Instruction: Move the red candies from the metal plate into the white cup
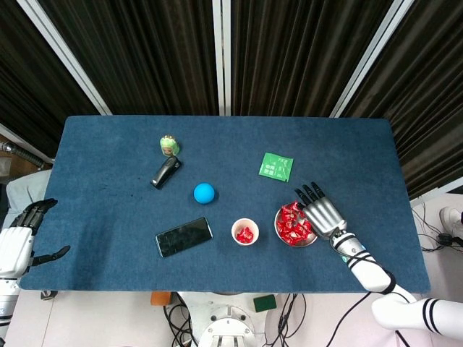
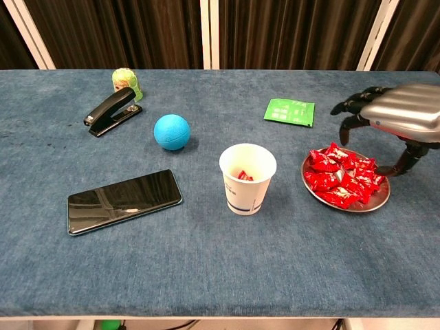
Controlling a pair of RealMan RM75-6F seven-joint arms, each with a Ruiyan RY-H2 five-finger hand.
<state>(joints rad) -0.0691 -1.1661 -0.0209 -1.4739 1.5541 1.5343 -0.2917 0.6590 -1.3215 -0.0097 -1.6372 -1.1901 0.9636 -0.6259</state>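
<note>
Several red candies (image 1: 293, 223) (image 2: 341, 180) lie heaped on the metal plate (image 1: 307, 241) (image 2: 379, 201) near the table's front right. The white cup (image 1: 245, 233) (image 2: 247, 178) stands just left of the plate with red candy inside. My right hand (image 1: 323, 212) (image 2: 399, 117) hovers over the plate's right side, fingers spread and curved downward, holding nothing. My left hand (image 1: 18, 243) hangs off the table's left edge, fingers apart and empty; the chest view does not show it.
A black phone (image 1: 184, 236) (image 2: 124, 201) lies left of the cup. A blue ball (image 1: 204, 192) (image 2: 171, 131), a black stapler (image 1: 166, 172) (image 2: 112, 111), a small green figure (image 1: 168, 145) (image 2: 126, 83) and a green packet (image 1: 276, 166) (image 2: 289, 111) sit farther back.
</note>
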